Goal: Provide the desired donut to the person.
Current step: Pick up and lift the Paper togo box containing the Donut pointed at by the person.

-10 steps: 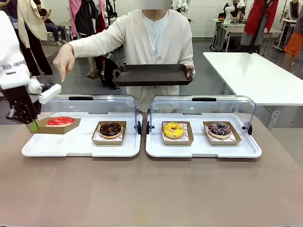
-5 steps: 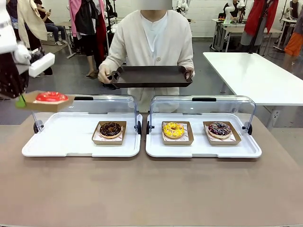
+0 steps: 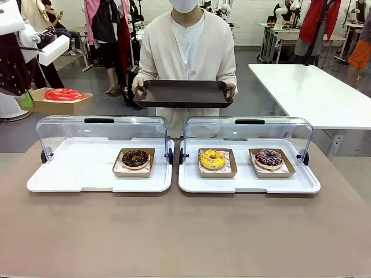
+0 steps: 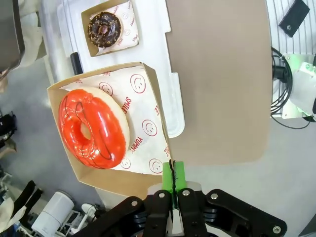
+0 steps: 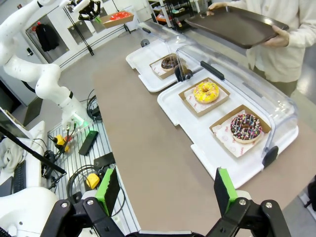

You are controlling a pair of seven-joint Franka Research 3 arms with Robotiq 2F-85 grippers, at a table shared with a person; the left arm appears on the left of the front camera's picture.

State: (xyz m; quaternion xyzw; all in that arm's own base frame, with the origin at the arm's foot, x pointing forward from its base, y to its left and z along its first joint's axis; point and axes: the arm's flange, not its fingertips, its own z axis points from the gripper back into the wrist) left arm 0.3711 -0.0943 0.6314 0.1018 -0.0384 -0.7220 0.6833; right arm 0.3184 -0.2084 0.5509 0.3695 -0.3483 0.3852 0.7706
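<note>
One red donut (image 4: 94,128) sits in a paper box (image 4: 145,103), up in the air near the left side of the bench (image 3: 174,231). The left end effector (image 4: 173,170) is closed on the box rim. The right end effector (image 5: 167,190) stands wide open, empty.

surface: brown table (image 3: 185,237) | on it: white left tray (image 3: 98,187), clear lid raised at far edge | just beside left tray, on its right: matching right tray (image 3: 249,189), lid raised

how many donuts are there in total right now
4. A red donut in the carton the left gripper holds aloft; a chocolate donut on the left tray; a yellow donut and a sprinkled donut on the right tray. None seems hidden.
</note>
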